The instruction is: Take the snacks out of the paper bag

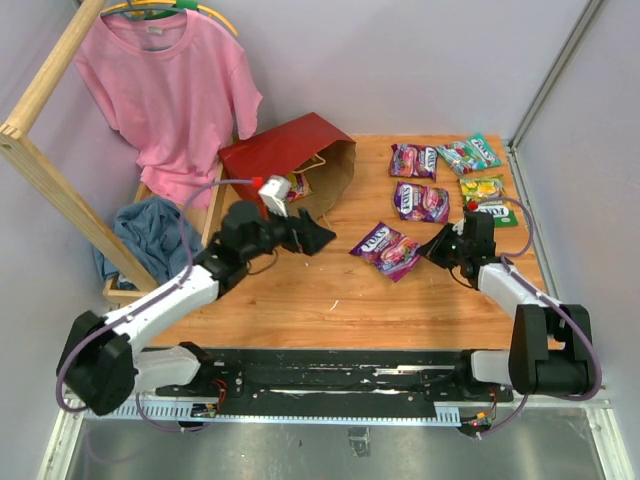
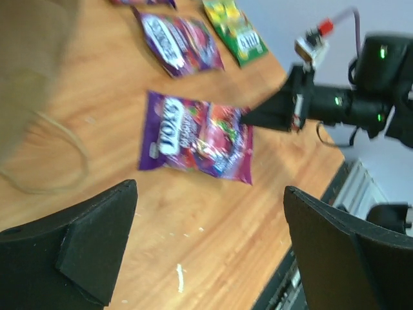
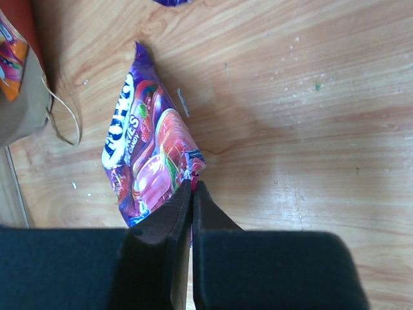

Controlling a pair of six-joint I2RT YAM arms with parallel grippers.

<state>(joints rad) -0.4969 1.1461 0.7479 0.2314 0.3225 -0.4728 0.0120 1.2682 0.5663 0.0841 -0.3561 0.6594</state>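
Observation:
The dark red paper bag [image 1: 285,155] lies on its side at the back, its brown mouth [image 3: 19,110] facing the table's middle. An orange packet [image 1: 297,186] shows inside the mouth, also in the right wrist view [image 3: 9,58]. My left gripper [image 1: 316,238] is open and empty just in front of the mouth; its view [image 2: 210,194] shows bare table between the fingers. My right gripper [image 1: 432,248] is shut on a corner of a purple Fox's packet [image 1: 386,248] [image 3: 151,161] [image 2: 197,139]. Two more purple packets [image 1: 413,160] [image 1: 420,201] and green and yellow ones [image 1: 468,153] [image 1: 482,186] lie at the back right.
A pink T-shirt [image 1: 165,95] hangs on a wooden rack [image 1: 45,175] at the back left, with a blue cloth [image 1: 150,235] below it. The bag's loop handle [image 2: 58,155] lies on the wood. A wall borders the table's right edge [image 1: 530,230].

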